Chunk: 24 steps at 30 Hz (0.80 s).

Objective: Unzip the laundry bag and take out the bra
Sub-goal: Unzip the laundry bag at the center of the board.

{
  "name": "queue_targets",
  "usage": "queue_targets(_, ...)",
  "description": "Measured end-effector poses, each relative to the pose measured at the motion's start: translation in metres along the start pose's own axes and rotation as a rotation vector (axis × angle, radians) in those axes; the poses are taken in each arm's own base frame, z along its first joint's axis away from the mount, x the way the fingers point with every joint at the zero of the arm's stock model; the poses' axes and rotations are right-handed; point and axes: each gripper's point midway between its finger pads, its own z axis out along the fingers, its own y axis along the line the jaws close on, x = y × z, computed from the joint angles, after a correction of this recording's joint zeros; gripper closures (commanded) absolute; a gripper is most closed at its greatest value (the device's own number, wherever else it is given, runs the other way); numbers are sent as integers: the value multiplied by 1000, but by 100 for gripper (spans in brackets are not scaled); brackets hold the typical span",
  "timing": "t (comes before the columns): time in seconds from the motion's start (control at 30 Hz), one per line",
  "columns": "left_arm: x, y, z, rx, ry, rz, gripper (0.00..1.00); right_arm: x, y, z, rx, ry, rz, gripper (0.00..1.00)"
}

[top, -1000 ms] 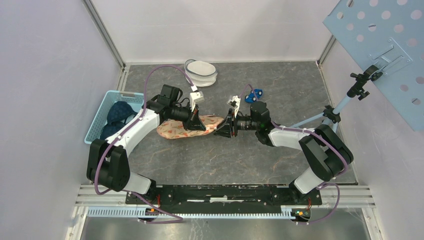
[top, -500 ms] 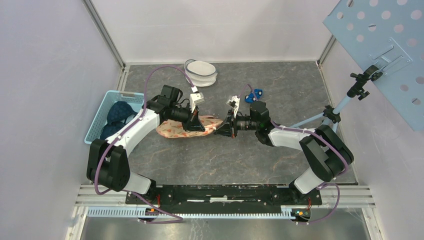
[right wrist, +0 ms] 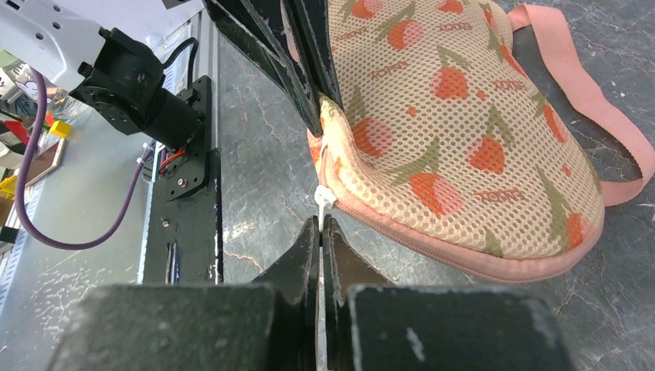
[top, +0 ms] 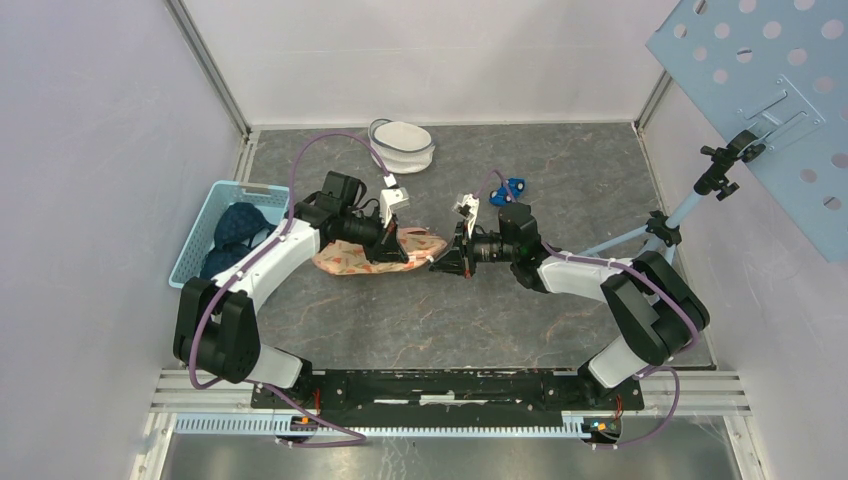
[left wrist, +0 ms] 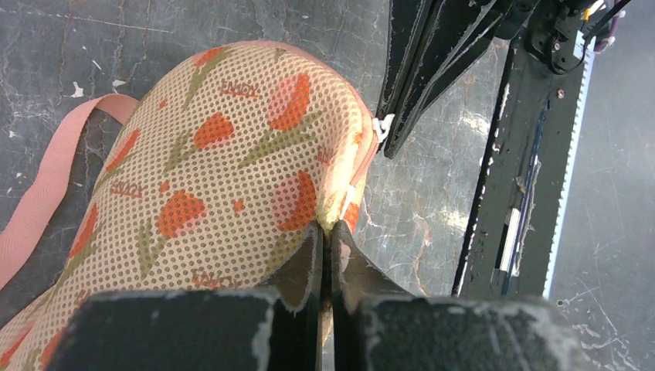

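The laundry bag (top: 355, 258) is a cream mesh pouch with orange flowers and a pink zipper edge, lying mid-table. Its closed zipper seam (right wrist: 432, 243) runs along the rim. My left gripper (left wrist: 326, 229) is shut, pinching the bag's mesh edge at its right end (top: 398, 247). Facing it from the right, my right gripper (right wrist: 320, 222) is shut on the small white zipper pull (right wrist: 324, 198), which the left wrist view shows too (left wrist: 380, 125). In the top view the right gripper (top: 438, 265) is at the bag's tip. The bra is hidden.
A blue basket (top: 205, 215) with dark blue fabric stands at the left. A white round mesh bag (top: 403, 145) lies at the back, a small blue object (top: 512, 189) behind the right arm. The bag's pink strap (right wrist: 591, 89) trails on the table. A stand with a perforated panel (top: 760, 70) rises at right.
My right gripper's jaws have closed onto the white zipper pull. The left gripper has kept its pinch on the bag's edge.
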Motion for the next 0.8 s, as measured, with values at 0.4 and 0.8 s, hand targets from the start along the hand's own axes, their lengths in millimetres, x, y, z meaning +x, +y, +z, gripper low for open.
queue_targets(0.4, 7, 0, 3, 1, 18, 21, 98, 5, 2, 4, -12, 8, 38, 91)
queue_targets(0.8, 12, -1, 4, -1, 35, 29, 98, 4, 2, 7, -16, 4, 56, 87)
